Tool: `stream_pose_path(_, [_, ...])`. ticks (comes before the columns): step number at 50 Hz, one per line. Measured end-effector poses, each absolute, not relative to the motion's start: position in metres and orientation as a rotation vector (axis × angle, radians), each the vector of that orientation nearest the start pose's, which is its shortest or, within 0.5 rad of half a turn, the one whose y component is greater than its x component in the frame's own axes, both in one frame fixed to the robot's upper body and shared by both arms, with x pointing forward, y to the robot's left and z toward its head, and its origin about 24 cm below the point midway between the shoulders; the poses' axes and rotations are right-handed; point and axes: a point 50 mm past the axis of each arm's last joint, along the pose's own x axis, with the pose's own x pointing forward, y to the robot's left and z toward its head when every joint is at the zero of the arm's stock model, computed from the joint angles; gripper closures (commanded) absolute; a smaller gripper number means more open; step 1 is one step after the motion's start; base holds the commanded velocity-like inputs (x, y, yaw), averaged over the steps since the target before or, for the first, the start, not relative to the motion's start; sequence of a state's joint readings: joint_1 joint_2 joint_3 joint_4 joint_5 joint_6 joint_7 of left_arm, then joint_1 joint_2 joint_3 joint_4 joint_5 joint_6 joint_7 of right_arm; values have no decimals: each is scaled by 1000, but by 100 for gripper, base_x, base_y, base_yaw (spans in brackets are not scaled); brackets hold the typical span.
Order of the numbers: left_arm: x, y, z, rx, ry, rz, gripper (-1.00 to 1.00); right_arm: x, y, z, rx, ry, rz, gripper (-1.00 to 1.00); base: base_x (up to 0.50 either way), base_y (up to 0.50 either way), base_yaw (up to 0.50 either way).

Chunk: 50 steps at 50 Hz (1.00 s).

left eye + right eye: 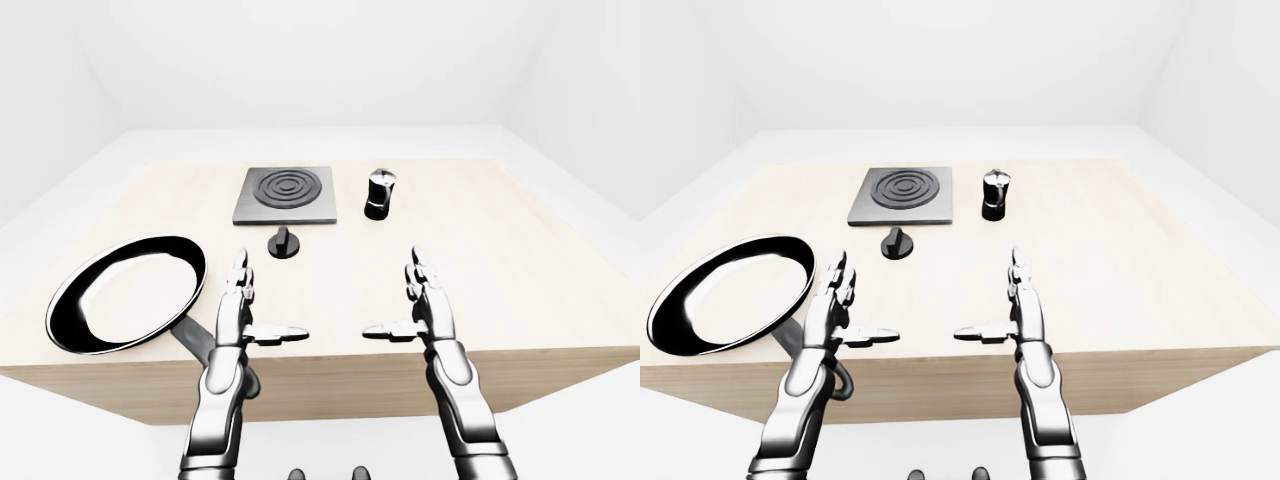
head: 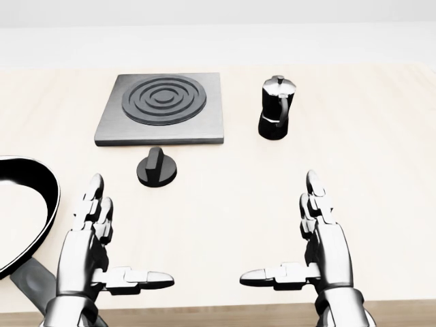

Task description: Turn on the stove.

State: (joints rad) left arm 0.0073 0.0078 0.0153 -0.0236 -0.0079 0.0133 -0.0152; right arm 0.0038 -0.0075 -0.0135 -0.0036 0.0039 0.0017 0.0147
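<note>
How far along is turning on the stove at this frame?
Nothing looks done yet. Both hands, left and right, hover open above the table's near edge, holding nothing. The knob below the stove is untouched, clear of both hands. Left: reach the knob, grip it, turn it.

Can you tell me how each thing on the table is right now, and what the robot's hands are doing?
Stove: flat on the table, nothing on it.
Knob: below the stove in the head view, untouched.
Coffee pot: upright, lid shut, right of the stove.
Frying pan: empty, at the table's left edge.
Left hand: open, holding nothing.
Right hand: open, holding nothing.
</note>
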Motion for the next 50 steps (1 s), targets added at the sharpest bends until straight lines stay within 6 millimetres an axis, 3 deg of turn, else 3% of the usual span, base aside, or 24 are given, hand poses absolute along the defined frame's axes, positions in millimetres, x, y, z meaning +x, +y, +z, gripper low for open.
stream_pose_path(22, [249,161,45,6,-13,1,-100,250,-158,42,-20,0,7,-100,1,0,0])
stream_pose_path(50, [251,160,41,15,-7,-9,-100,250,-159,41,-26,0,10,-100,35,0,0])
